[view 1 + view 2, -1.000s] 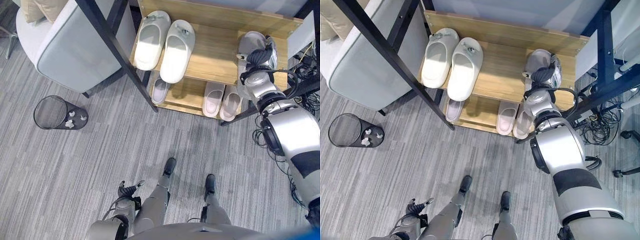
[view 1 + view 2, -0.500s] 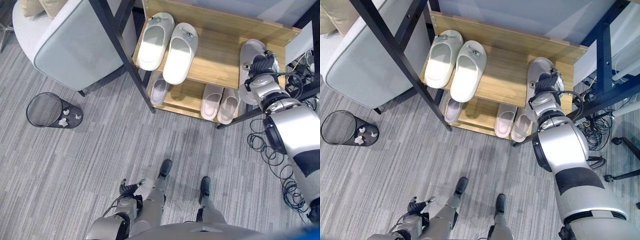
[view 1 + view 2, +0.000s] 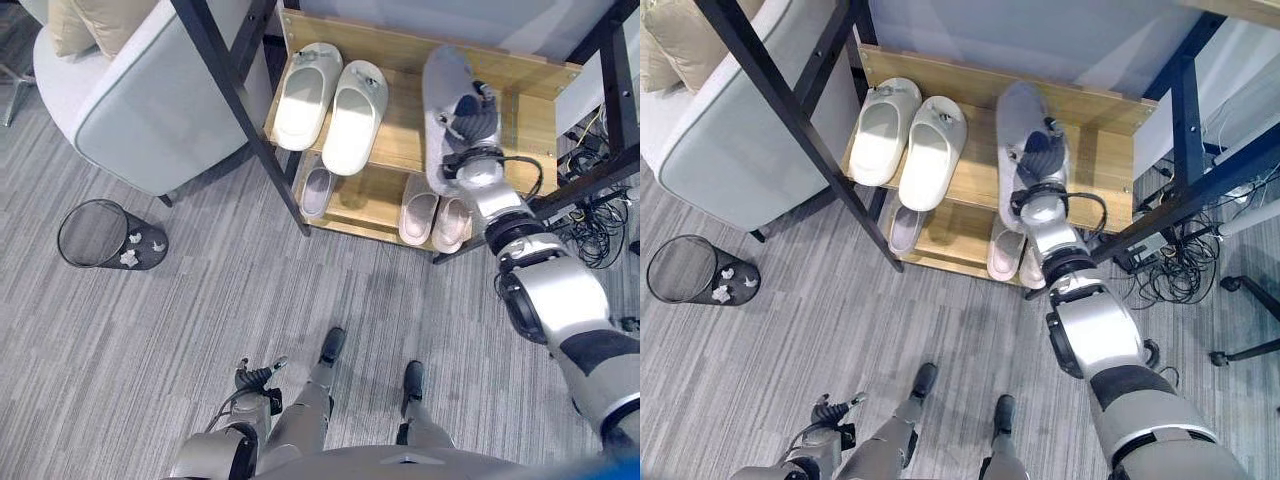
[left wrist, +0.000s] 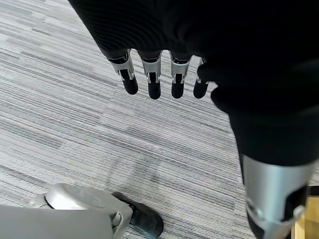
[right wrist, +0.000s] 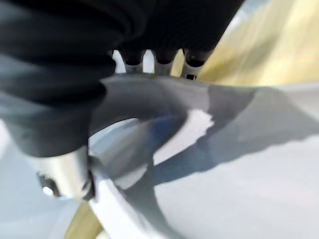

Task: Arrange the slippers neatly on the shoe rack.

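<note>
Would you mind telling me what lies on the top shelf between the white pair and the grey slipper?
Nothing: bare wood of the top shelf separates the white pair from the grey slipper, seen in both eye views.

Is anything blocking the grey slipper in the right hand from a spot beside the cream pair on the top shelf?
Nothing visible: the right hand grips the grey slipper over bare top shelf, just right of the cream pair.

I'm reading no text, labels or numbers anywhere — nothing legible is showing on any surface I'm viewing.
</note>
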{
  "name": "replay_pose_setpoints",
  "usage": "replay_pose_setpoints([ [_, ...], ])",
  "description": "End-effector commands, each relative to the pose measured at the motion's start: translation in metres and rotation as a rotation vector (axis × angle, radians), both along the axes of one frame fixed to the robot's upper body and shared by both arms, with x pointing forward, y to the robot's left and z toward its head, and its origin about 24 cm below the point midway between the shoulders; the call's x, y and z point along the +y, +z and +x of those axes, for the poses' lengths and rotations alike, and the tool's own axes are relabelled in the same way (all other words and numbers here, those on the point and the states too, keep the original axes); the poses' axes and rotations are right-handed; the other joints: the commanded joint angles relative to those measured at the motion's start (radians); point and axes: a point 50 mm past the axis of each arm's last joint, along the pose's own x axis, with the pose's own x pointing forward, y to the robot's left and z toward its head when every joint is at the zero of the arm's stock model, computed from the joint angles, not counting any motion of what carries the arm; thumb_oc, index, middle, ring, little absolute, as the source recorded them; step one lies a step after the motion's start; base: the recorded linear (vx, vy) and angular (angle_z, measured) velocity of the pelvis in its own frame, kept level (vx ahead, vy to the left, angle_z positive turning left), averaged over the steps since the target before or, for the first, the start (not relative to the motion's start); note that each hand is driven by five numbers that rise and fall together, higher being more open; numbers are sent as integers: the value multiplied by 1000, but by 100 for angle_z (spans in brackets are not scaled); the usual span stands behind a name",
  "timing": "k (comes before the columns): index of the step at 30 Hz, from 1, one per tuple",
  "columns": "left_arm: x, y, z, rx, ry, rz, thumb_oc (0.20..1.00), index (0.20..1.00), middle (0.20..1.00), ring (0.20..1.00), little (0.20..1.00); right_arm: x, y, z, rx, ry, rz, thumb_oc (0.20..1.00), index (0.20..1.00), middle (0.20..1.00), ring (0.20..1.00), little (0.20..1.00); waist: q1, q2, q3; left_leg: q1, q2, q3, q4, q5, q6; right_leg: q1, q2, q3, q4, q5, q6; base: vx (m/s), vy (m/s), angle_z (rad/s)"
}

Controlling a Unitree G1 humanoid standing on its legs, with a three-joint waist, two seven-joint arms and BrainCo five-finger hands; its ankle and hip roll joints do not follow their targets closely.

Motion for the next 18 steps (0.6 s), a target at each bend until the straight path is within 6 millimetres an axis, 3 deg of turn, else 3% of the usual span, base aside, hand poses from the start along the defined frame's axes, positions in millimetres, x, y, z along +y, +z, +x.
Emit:
replay_pose_setpoints([
  [1,8,3,4,27,35,16,1000,1000,1000,1000,1000,-12,25,2,-103,6,-29,200,200,200,200,200,-15,-19,100,100,-4,51,69,-132,60,146,-36,-5,4,-24,61,0,0,0],
  [3,10,1,-1,41,38,20,1000,1000,1000,1000,1000,-11,15,-3,-107,28,-18,200,200,200,200,200,-18,-21,95,122,1,51,64,-133,61,163,-36,-7,6,-28,60,37,11,-11],
  [4,13,-2,-10,67,52,24,1000,1000,1000,1000,1000,-11,-4,-12,-87,57,2,200,200,200,200,200,-19,-23,83,152,4,49,54,-135,62,184,-33,-5,7,-34,60,33,6,-10],
  [5,13,-2,-10,67,52,24,1000,1000,1000,1000,1000,-11,-4,-12,-87,57,2,200,200,200,200,200,-19,-23,84,152,4,49,54,-135,62,185,-33,-5,7,-34,60,49,15,-12],
  [7,15,-7,-27,120,59,27,1000,1000,1000,1000,1000,-12,-36,-26,-40,81,89,200,200,200,200,200,-21,-21,57,204,9,51,31,-134,65,215,-33,-3,9,-41,63,67,36,-10],
  [8,16,-8,-31,132,61,30,1000,1000,1000,1000,1000,-11,-41,-29,-30,90,100,200,200,200,200,200,-21,-22,51,215,9,51,27,-135,65,223,-33,-1,10,-43,64,59,53,-1],
  [12,26,-12,-56,200,86,48,1000,1000,1000,1000,1000,5,-70,-47,30,202,156,200,200,200,200,200,-23,-20,29,264,3,59,51,-159,79,246,-37,29,49,-62,62,24,71,-15],
  [13,32,-13,-67,239,84,72,1000,1000,1000,1000,1000,11,-88,-57,75,243,218,200,200,200,200,200,-25,-13,17,289,10,55,37,-150,81,246,-37,42,95,-73,63,22,86,-25],
  [15,37,-14,-78,276,94,96,1000,1000,1000,1000,1000,21,-95,-66,89,288,230,200,200,200,200,200,-27,-5,9,312,20,48,10,-135,78,221,-30,68,165,-77,60,-25,63,-10],
  [18,46,-13,-92,309,128,114,1000,1000,1000,1000,1000,32,-111,-87,117,355,193,200,200,200,200,200,-25,10,6,346,30,46,28,-138,84,199,11,83,303,-136,19,28,44,-9],
])
